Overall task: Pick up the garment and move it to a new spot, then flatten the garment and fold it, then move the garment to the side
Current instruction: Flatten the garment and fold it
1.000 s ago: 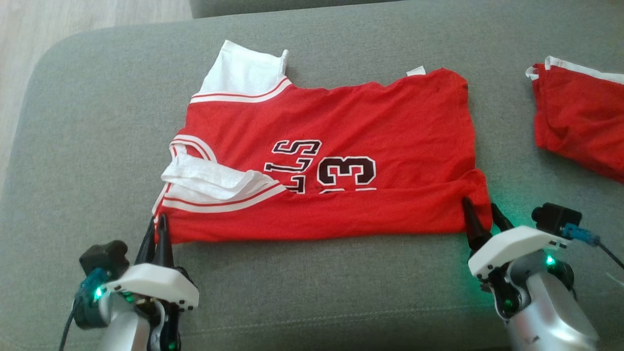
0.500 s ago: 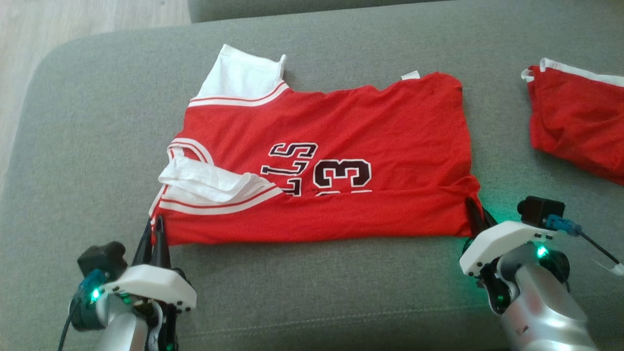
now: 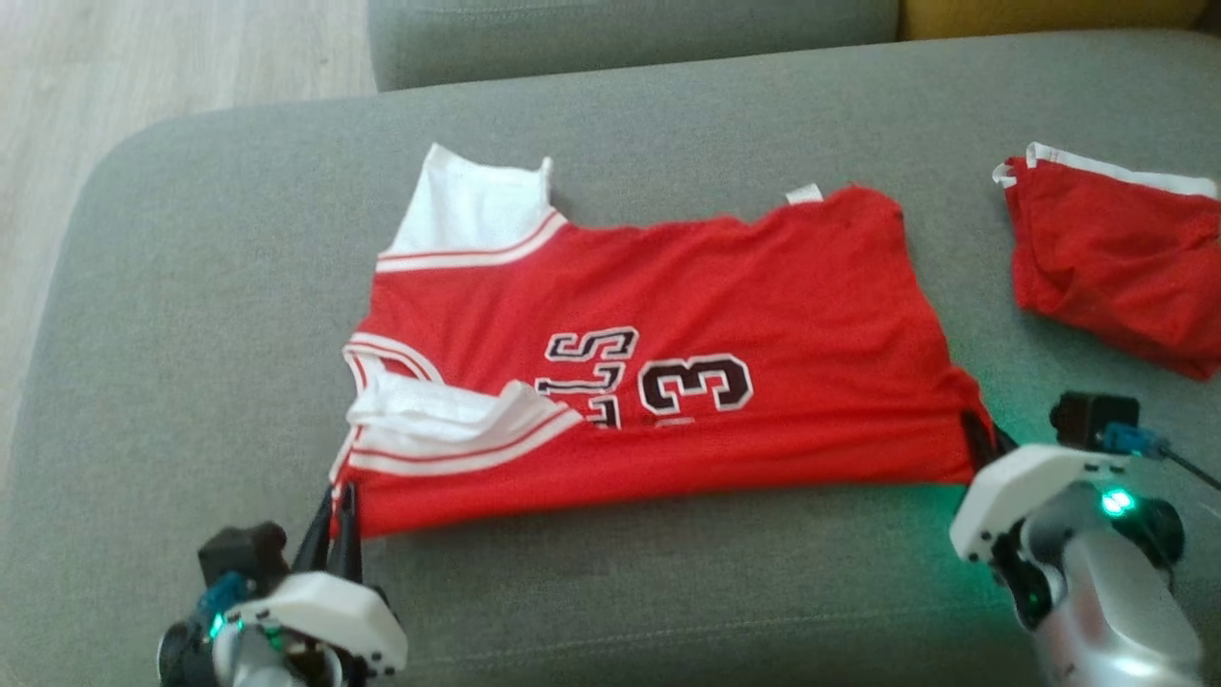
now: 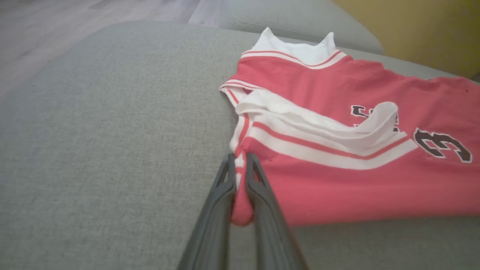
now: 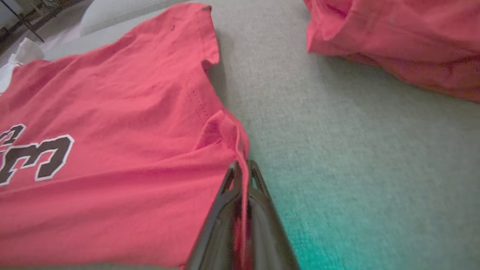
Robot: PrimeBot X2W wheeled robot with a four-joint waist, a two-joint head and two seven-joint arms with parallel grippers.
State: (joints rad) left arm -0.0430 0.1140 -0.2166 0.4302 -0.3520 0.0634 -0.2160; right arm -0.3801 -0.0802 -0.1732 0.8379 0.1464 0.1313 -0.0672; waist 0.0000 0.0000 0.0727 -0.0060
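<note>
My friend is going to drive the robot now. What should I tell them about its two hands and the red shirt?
Left gripper: shut on the near left corner of the red jersey.
Right gripper: shut on the jersey's near right corner.
Jersey: spread mostly flat on the grey sofa seat, with its near edge folded over the bottom of the number. A second red garment lies apart on the right.
Done: laid out and flattened; a first fold seems made.
Left: probably let go of both corners, finish folding, then move the jersey to the side.
</note>
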